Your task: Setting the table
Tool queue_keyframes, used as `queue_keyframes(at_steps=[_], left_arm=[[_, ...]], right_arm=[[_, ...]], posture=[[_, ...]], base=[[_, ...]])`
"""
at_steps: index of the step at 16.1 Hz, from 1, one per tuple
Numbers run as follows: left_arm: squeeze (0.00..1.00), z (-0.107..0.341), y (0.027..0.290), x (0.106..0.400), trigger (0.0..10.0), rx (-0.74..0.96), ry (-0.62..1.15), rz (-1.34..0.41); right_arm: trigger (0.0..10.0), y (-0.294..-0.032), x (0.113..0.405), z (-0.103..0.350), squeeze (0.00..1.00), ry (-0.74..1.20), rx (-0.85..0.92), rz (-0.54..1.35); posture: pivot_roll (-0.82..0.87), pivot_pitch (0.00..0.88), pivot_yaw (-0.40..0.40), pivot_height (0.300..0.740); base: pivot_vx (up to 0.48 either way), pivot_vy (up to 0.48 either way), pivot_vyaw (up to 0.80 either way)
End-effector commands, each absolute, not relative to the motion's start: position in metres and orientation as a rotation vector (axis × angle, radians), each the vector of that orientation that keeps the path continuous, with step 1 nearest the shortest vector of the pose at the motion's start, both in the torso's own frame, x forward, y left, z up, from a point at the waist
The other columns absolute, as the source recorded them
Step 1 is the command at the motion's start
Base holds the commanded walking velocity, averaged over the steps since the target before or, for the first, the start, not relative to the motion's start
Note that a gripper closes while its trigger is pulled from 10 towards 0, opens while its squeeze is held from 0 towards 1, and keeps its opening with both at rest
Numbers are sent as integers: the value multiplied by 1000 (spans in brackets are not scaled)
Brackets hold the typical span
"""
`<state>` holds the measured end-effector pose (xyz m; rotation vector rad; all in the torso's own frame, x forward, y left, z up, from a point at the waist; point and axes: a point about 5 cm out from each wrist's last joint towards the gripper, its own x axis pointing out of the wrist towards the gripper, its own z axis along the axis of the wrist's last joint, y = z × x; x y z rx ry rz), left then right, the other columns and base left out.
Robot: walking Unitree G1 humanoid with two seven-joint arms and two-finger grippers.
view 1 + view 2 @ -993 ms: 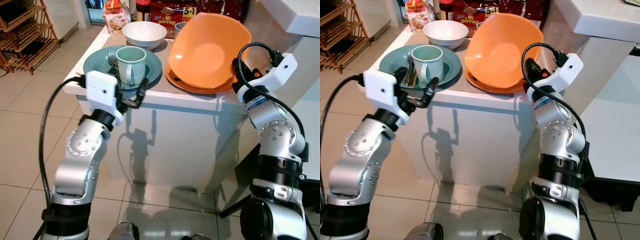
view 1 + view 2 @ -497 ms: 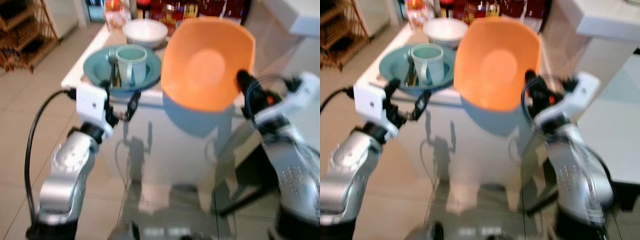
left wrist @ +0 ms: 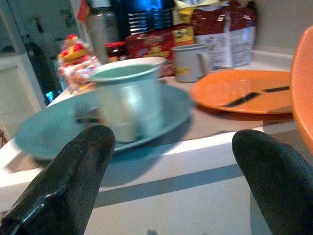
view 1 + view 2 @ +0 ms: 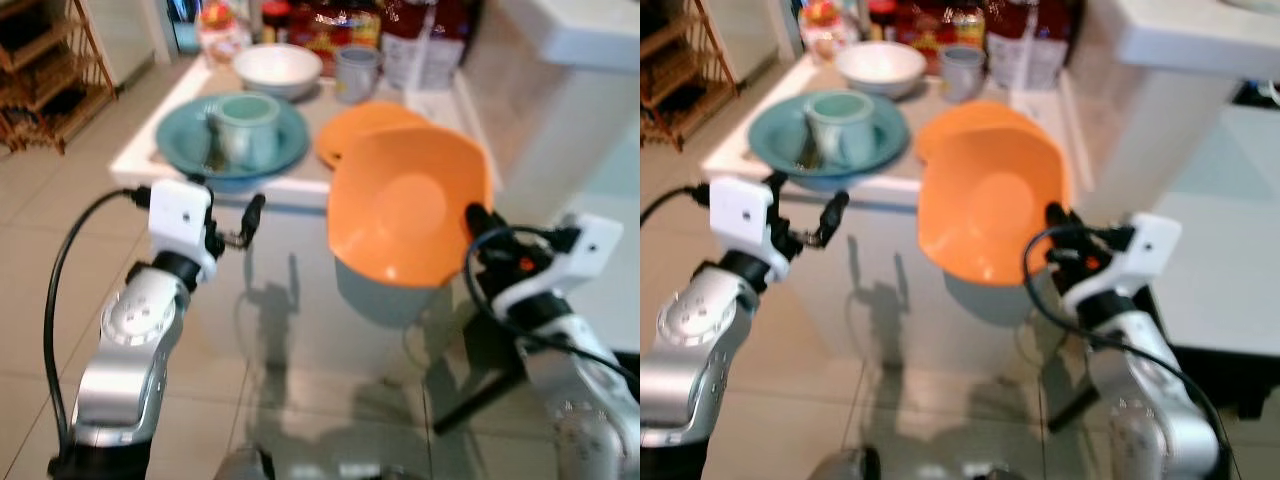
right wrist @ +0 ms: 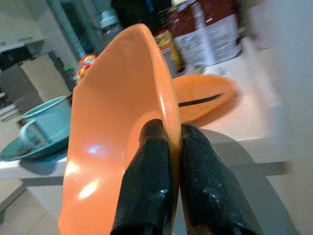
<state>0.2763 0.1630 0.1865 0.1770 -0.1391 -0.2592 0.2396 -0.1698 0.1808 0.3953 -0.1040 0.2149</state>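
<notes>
Setting: white counter [image 4: 300,190] standing on a tiled floor [image 4: 30,260], with open floor along its front edge.
Right gripper [image 5: 168,147]: fingers pinched on the rim of the orange bowl [image 4: 405,215], held tilted in the air in front of the counter's front edge.
Left gripper [image 4: 245,215]: fingers spread wide, holding nothing, just off the front edge near the teal plate [image 4: 190,150].
Teal plate: one, at the front left corner, carrying one teal mug [image 4: 247,125] and a fork [image 4: 213,150].
Orange plate [image 4: 365,125]: one, near the front edge, right of the teal plate.
Back edge: one white bowl [image 4: 277,68], one grey cup [image 4: 357,70], red packets [image 4: 340,20].
</notes>
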Motion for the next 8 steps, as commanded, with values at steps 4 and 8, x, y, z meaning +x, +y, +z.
queue_keyframes(at_steps=[4, 8], left_arm=[[0, 188, 152, 283, 10000, 186, -135, -277], [0, 189, 148, 285, 10000, 199, -139, -276]], right_arm=[[10000, -178, 246, 190, 0, -179, 338, 138], [10000, -179, 250, 192, 0, -196, 297, 135]], posture=[[76, 87, -7, 740], [73, 89, -16, 740]], base=[[0, -480, 0], [0, -480, 0]])
